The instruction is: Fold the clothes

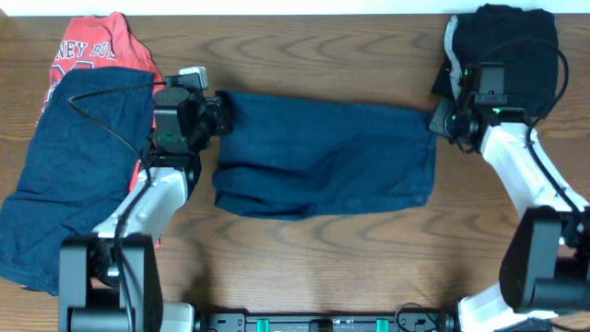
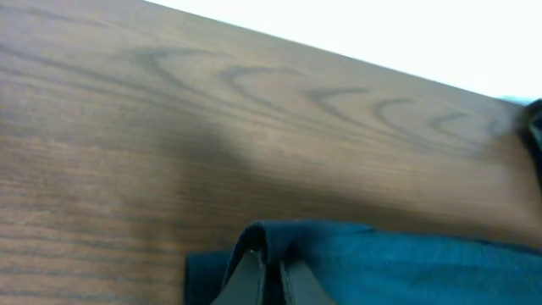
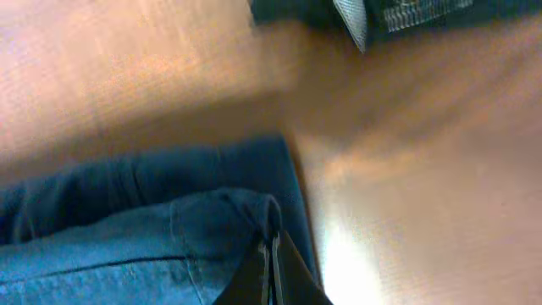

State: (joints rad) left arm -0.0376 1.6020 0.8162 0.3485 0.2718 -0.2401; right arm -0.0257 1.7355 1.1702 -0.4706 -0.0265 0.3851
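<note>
A dark blue garment [image 1: 323, 152] lies spread across the middle of the table, folded into a wide band. My left gripper [image 1: 221, 115] is shut on its upper left corner, and the cloth is pinched between the jaws in the left wrist view [image 2: 271, 258]. My right gripper [image 1: 441, 120] is shut on its upper right corner, and the fabric edge is clamped between the fingers in the right wrist view [image 3: 273, 250]. Both held corners sit near the garment's far edge.
A pile at the left holds a red printed shirt [image 1: 97, 46] under a navy shirt [image 1: 69, 157]. A black garment [image 1: 512, 41] lies at the back right, also visible in the right wrist view [image 3: 398, 13]. The wooden table [image 1: 323, 267] runs to the front.
</note>
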